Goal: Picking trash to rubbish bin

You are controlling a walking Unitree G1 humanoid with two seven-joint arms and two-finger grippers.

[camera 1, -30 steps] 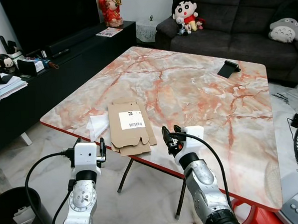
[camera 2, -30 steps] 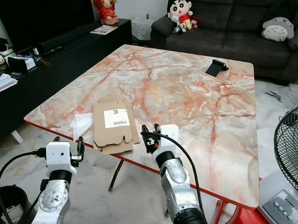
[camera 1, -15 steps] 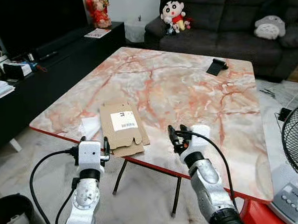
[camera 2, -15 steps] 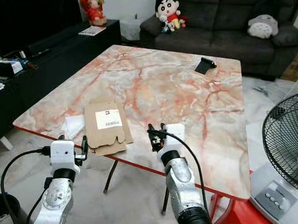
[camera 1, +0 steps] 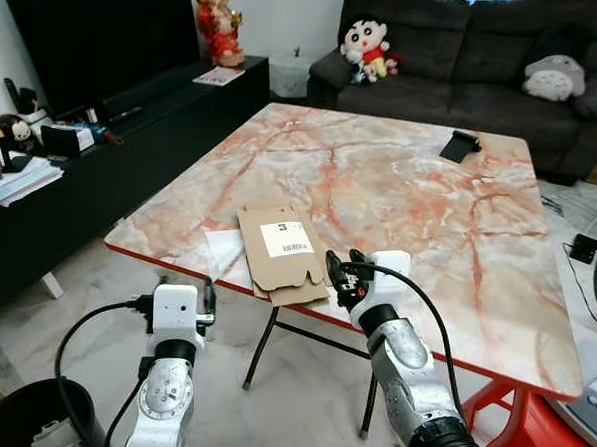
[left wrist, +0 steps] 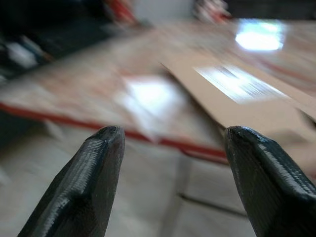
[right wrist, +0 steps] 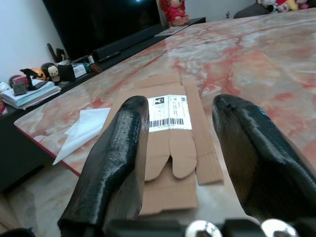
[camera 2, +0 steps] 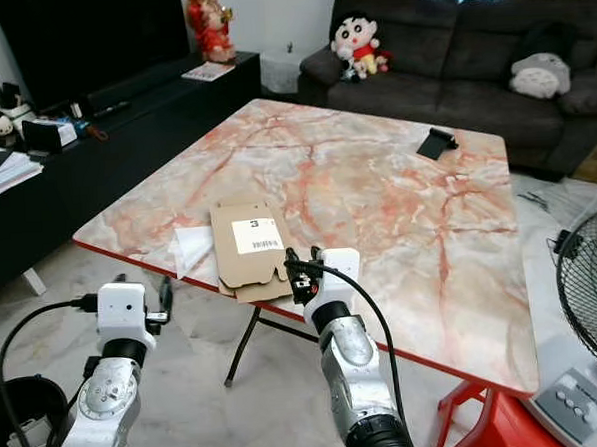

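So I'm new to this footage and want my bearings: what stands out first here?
A flattened cardboard box with a white barcode label lies near the front edge of the pink marble-patterned table, with a white sheet of paper beside it. Both grippers, left gripper and right gripper, are raised before that edge with fingers open. A black rubbish bin stands on the floor at the robot's left.

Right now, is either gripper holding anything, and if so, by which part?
Nothing is held. The left gripper and right gripper are both open and empty, short of the flattened cardboard box on the table.
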